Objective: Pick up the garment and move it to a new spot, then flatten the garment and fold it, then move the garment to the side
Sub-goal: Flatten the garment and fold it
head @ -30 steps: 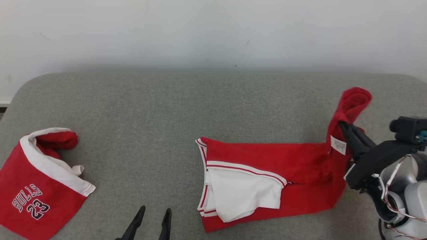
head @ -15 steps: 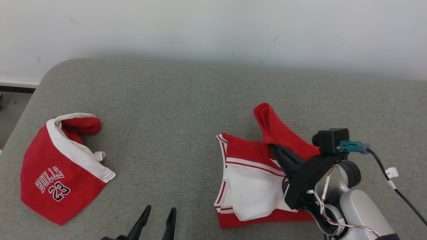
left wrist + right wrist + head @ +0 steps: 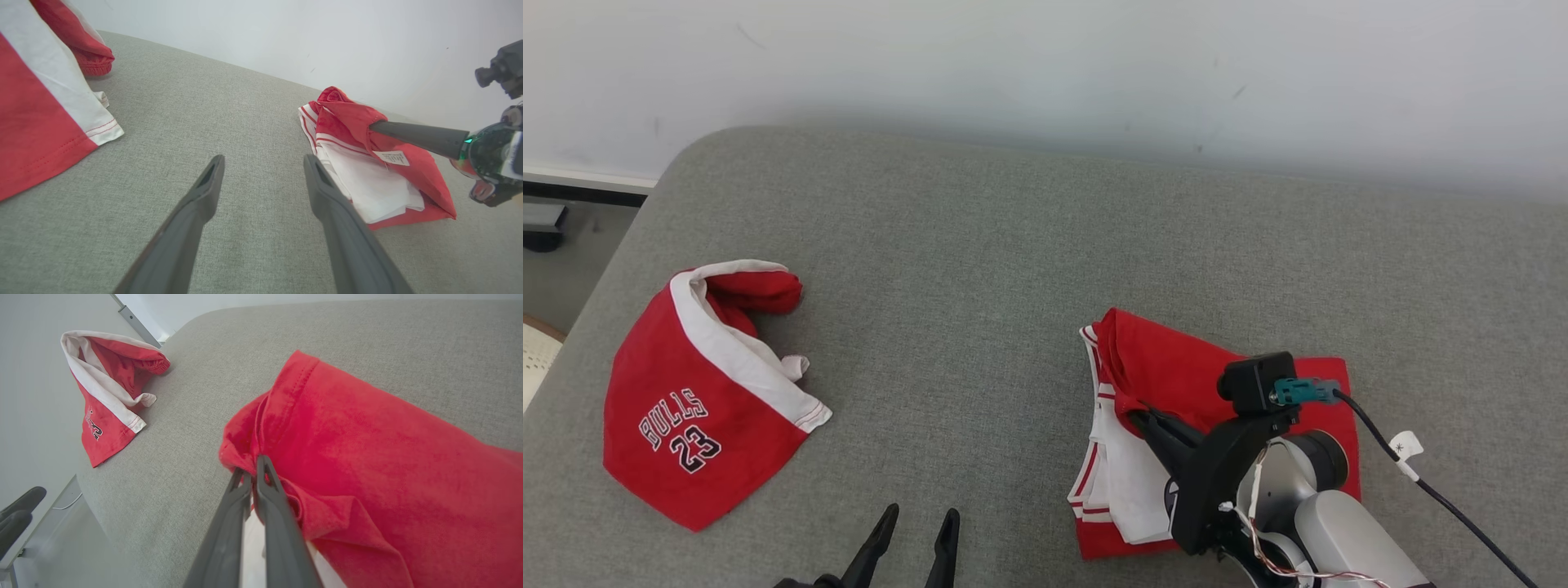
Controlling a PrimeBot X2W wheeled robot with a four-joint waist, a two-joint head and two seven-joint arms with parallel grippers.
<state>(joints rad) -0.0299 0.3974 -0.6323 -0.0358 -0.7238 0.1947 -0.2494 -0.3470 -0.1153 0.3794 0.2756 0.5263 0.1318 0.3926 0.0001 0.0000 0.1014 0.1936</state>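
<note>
left: red Bulls 23 cloth [image 3: 698, 408] lies crumpled near the grey surface's [image 3: 980, 269] edge, well apart, not in the way | low centre: left gripper [image 3: 921, 511] with fingers spread, holding nothing, parked aside | right: garment [image 3: 1176, 367] lies doubled over; right gripper [image 3: 250, 469] pinches its red top layer, probably to lay the fold flat.

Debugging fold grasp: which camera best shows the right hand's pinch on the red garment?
Right wrist view: the right hand is seen close up, fingers shut on a bunched edge of the red garment. Head view shows it from above, arm covering part of the garment. Left wrist view shows it side-on, farther off.
</note>
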